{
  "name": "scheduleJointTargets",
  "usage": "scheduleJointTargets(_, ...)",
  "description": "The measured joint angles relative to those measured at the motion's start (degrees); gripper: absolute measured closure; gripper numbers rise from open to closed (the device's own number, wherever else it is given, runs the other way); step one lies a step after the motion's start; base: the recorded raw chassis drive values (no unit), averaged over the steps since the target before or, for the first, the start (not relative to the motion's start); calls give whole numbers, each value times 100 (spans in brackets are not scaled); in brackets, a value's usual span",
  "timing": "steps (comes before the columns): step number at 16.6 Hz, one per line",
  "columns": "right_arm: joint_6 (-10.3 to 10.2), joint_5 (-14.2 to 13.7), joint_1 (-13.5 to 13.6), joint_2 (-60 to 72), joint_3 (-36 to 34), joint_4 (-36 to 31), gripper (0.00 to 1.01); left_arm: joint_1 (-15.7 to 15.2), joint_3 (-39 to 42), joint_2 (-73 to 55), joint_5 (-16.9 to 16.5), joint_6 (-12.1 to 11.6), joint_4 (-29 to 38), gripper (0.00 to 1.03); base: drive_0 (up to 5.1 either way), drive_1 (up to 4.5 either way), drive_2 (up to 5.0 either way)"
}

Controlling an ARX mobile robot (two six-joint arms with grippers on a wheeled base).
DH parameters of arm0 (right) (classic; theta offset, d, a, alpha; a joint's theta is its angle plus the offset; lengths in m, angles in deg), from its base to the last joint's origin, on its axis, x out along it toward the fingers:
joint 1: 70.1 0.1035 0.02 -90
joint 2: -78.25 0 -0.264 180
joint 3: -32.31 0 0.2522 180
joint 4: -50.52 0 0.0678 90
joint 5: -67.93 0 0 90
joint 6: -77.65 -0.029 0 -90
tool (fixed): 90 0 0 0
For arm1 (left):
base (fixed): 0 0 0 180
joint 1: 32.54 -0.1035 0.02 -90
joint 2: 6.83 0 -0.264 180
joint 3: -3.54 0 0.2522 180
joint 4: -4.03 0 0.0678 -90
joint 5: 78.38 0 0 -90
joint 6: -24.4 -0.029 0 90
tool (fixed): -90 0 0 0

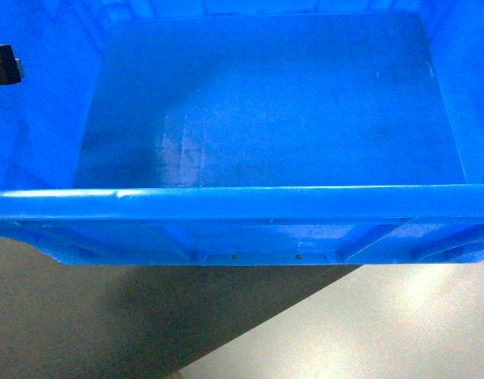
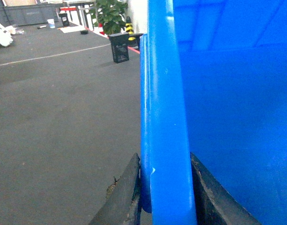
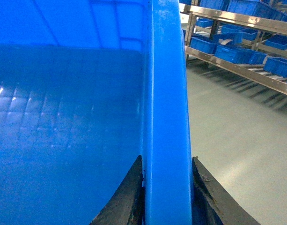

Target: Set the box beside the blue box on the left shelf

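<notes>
Nearest, under the robot, grey floor (image 1: 399,332) showed w/ a dark shadow running across its left part. Just above that hung the box (image 1: 265,150), a big bright-blue crate filling nearly the whole head view; its thick near rim ran side to side, ribbed outer wall below it, the inside empty w/ a scuffed pale patch on the floor of it. It was held up off the ground betw. the 2 arms, not on any shelf.

Left gripper (image 2: 166,197): 2 dark fingers (image 2: 122,197) straddled the crate's left rim, 1 outside, 1 inside, both pressed to the plastic, so jaws were clamped on the box wall. A bit of black hardware at the head view's left edge, approx. rim height, was too cropped to identify.

Right gripper (image 3: 166,197): same picture on the right rim, dark fingers (image 3: 124,197) either side of the rim and touching it, jaws pinching the box. Grid pattern showed on the crate floor there.

Farther off on the left, dark floor stretched away to a black crate (image 2: 119,47) and a potted plant (image 2: 109,14) beyond it. Far right, a metal rack (image 3: 237,61) carried several smaller blue bins (image 3: 227,49) on slanted levels, well apart from the held box.
</notes>
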Motion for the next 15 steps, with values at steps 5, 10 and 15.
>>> scheduleJointTargets(5,0,2,2,0,0,2,79,0,0,0,2,-2,-2,83,-152,-152,-152)
scheduleJointTargets(10,0,0,2,0,0,0,79,0,0,0,0,-2,0,83,-149,-149,-149)
scheduleJointTargets(15,0,0,0,0,0,0,79,0,0,0,2,-2,2,83,-150,-150,-150)
